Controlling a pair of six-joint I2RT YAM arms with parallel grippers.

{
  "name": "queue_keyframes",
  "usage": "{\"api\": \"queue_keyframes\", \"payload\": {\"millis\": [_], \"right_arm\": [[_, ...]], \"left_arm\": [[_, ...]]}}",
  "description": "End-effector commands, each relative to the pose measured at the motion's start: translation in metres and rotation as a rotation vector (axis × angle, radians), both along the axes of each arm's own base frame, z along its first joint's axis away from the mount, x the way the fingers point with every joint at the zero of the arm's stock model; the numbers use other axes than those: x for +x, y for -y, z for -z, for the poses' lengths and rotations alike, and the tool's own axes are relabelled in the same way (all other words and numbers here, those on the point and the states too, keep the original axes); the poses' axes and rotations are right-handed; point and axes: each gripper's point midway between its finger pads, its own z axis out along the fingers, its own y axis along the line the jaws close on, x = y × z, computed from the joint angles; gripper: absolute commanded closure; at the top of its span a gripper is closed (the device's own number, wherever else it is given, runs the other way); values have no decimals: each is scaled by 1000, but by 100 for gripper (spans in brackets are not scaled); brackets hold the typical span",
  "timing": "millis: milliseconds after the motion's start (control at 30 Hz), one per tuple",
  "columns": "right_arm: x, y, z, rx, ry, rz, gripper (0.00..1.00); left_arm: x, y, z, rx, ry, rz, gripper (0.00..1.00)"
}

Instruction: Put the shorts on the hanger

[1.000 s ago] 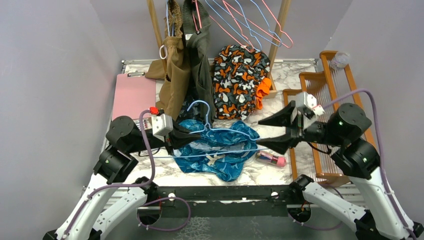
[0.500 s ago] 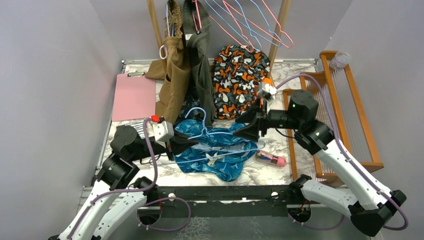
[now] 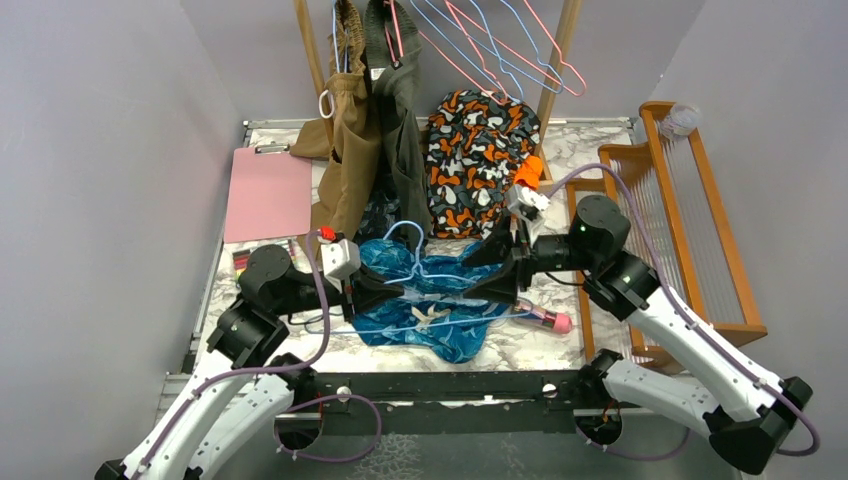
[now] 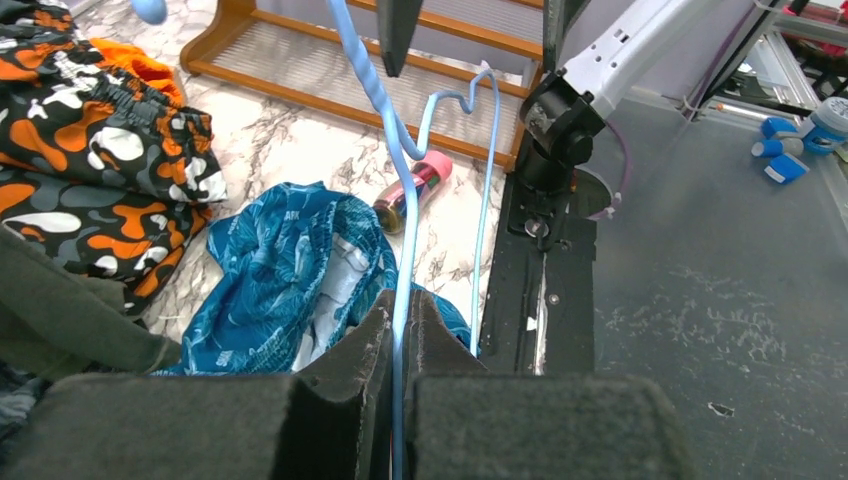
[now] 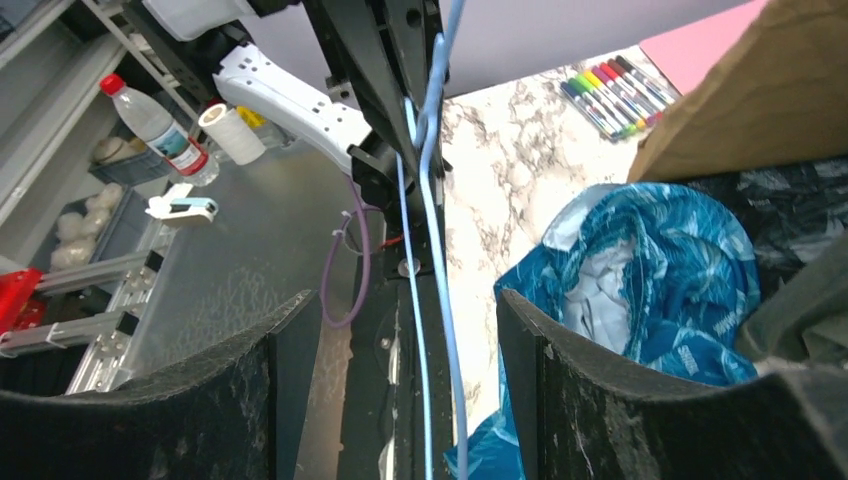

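Note:
The teal-blue shorts [image 3: 445,310] lie crumpled on the marble table near its front edge, also seen in the left wrist view [image 4: 270,290] and the right wrist view [image 5: 655,265]. The light-blue wire hanger [image 3: 408,228] hangs just above them. My left gripper [image 3: 385,290] is shut on the hanger's wire [image 4: 397,200] at its left end, the wire pinched between the pads [image 4: 398,300]. My right gripper [image 3: 488,272] is open at the hanger's right end. Its wide jaws [image 5: 405,310] stand on either side of the two blue wires [image 5: 437,200] without touching them.
An orange, black and white garment [image 3: 480,160] lies behind the shorts. Tan and olive garments [image 3: 372,130] hang from the rail with pink hangers [image 3: 500,45]. A pink clipboard [image 3: 268,192] lies far left, a wooden rack [image 3: 665,200] right, a pink-capped bottle [image 3: 545,318] beside the shorts.
My right arm has swung left and down from beside the rack, bringing its open jaws astride the hanger's right end. My left gripper has moved down with the hanger.

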Motion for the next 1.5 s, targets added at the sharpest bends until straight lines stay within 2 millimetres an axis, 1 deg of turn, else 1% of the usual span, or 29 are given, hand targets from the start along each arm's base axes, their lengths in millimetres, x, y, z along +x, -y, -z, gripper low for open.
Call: {"api": "queue_keyframes", "payload": {"millis": [0, 133, 300, 433, 567, 633, 733, 800, 900, 1233, 1333, 1467], "right_arm": [[-5, -16, -24, 49, 24, -83, 32], [-17, -33, -30, 44, -7, -168, 31], [-32, -55, -32, 8, -47, -209, 31], [-26, -64, -36, 3, -69, -158, 33], [-10, -71, -36, -25, -91, -79, 42], [-7, -73, -33, -47, -111, -71, 48], [-9, -76, -34, -50, -138, -78, 56], [-10, -77, -37, -56, -156, -84, 59], [-12, -80, -36, -79, -177, -89, 60], [-20, -82, -24, -116, -194, -103, 64], [-21, -82, -21, -119, -193, -101, 68], [-22, -84, -19, -118, -189, -102, 77]], "left_arm": [[-7, 9, -8, -31, 24, 91, 100], [-7, 11, -12, -39, 25, 107, 100], [-7, 11, -16, -46, 41, 107, 100], [-7, 12, -18, -45, 44, 118, 100], [-7, 13, -21, -48, 48, 125, 100], [-8, 13, -23, -51, 56, 126, 100], [-8, 12, -26, -54, 61, 125, 100], [-8, 13, -26, -54, 61, 124, 100], [-7, 12, -26, -54, 63, 117, 100], [-7, 12, -27, -57, 68, 111, 100], [-6, 12, -29, -60, 71, 111, 100], [-6, 12, -29, -64, 69, 112, 100]]}}
